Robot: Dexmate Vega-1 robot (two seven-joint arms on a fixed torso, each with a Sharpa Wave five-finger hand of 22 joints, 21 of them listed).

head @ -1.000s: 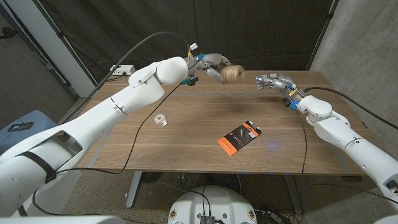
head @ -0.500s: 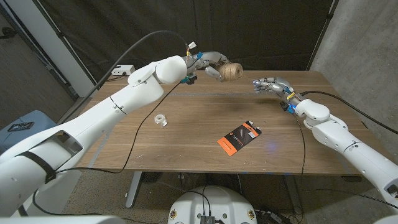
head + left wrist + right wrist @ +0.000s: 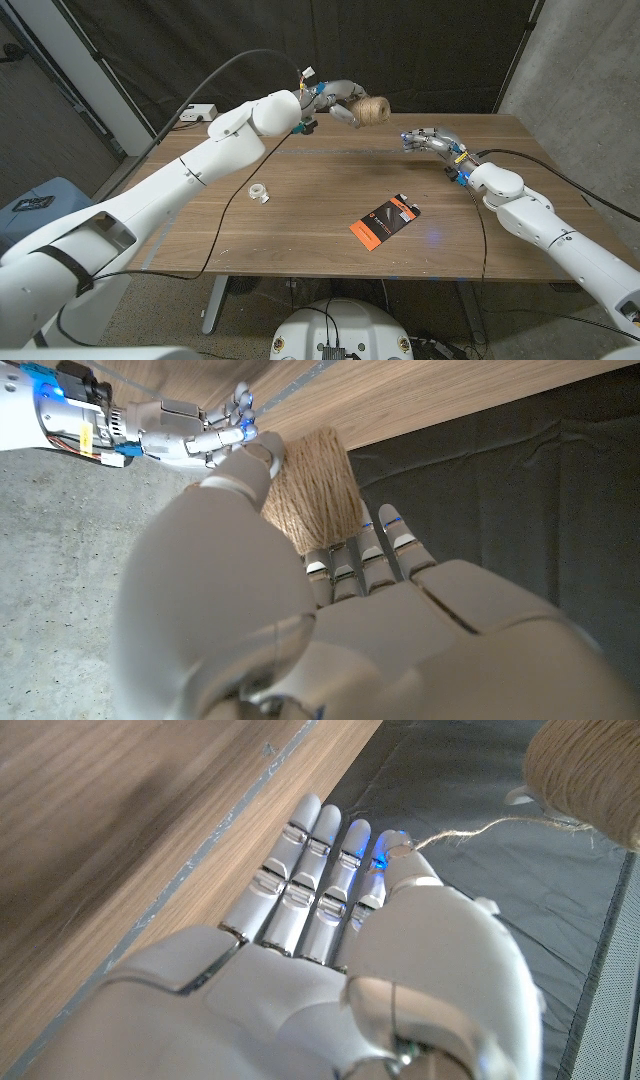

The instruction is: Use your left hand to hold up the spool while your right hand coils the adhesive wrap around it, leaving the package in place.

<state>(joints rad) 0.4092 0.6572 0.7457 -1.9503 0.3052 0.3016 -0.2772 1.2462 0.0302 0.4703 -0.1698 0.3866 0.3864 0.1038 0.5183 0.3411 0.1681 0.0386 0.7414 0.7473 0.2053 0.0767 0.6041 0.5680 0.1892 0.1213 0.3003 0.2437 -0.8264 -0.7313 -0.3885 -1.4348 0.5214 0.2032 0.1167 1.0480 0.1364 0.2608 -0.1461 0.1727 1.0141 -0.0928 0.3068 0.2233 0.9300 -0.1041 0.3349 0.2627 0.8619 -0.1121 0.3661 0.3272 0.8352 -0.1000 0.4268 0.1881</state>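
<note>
- Since a second ago the right hand (image 3: 425, 139) has moved closer to the spool (image 3: 374, 111), which sits slightly higher in the left hand (image 3: 343, 101).
- The spool is held above the tabletop's (image 3: 300, 215) far edge, axis roughly level.
- Left fingers (image 3: 365, 550) clasp it; right fingers (image 3: 315, 870) pinch a twine strand (image 3: 470, 835), its run partly hidden.
- The package (image 3: 382, 221) lies flat.

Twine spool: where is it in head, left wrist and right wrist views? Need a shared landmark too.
Head view: twine spool held up off the table's far edge by the left hand.
Left wrist view: upper middle, between the left hand's thumb and fingers.
Right wrist view: top right corner, a strand running to the right hand.
Shared landmark: the wooden table.
</note>
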